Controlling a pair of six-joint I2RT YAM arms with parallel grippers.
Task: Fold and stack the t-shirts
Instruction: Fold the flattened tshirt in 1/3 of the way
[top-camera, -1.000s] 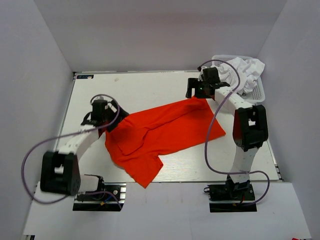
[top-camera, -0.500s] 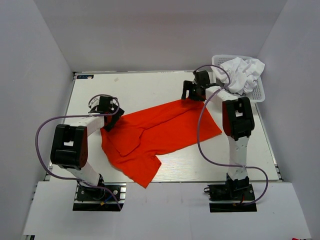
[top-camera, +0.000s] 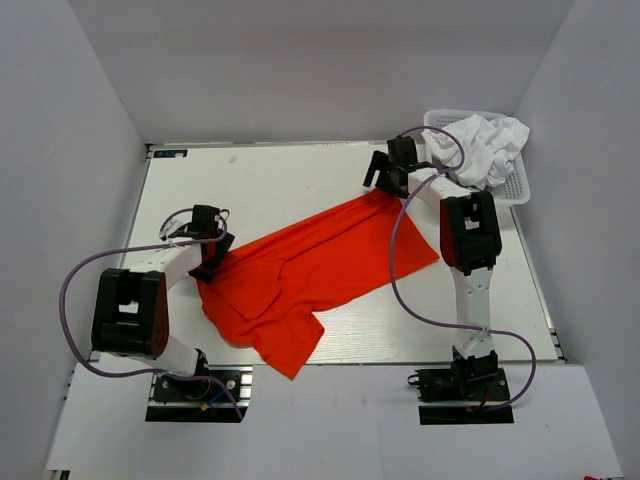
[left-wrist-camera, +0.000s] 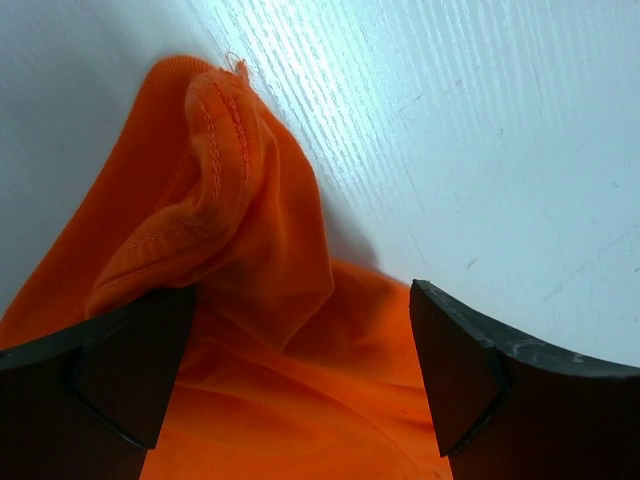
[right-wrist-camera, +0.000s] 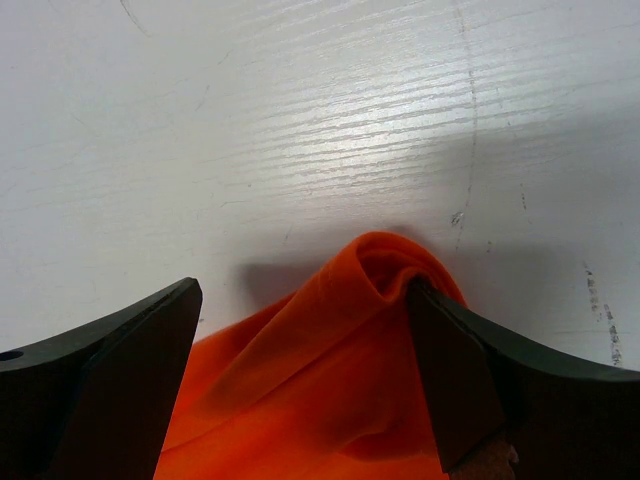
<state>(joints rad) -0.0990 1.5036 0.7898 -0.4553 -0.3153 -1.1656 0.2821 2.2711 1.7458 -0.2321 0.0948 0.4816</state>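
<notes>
The orange-red t-shirt (top-camera: 310, 270) lies spread and rumpled across the middle of the table. My left gripper (top-camera: 210, 256) is at its left edge. In the left wrist view the jaws stand wide apart (left-wrist-camera: 300, 350) with a hemmed, bunched fold of the shirt (left-wrist-camera: 230, 230) between them, against the left finger. My right gripper (top-camera: 388, 186) is at the shirt's far right corner. Its jaws are also wide apart (right-wrist-camera: 300, 310), and a rolled corner of the shirt (right-wrist-camera: 380, 290) touches the right finger. White t-shirts (top-camera: 487, 145) are piled crumpled at the back right.
The white shirts sit in a white lattice basket (top-camera: 516, 190) at the table's back right corner. Grey walls enclose the table on three sides. Purple cables loop from both arms, and the right one hangs over the shirt's right part (top-camera: 398, 250).
My left gripper has moved nearer along the shirt's left edge and its arm has folded in. The right gripper has moved lower. The shirt has slid a little to the left.
</notes>
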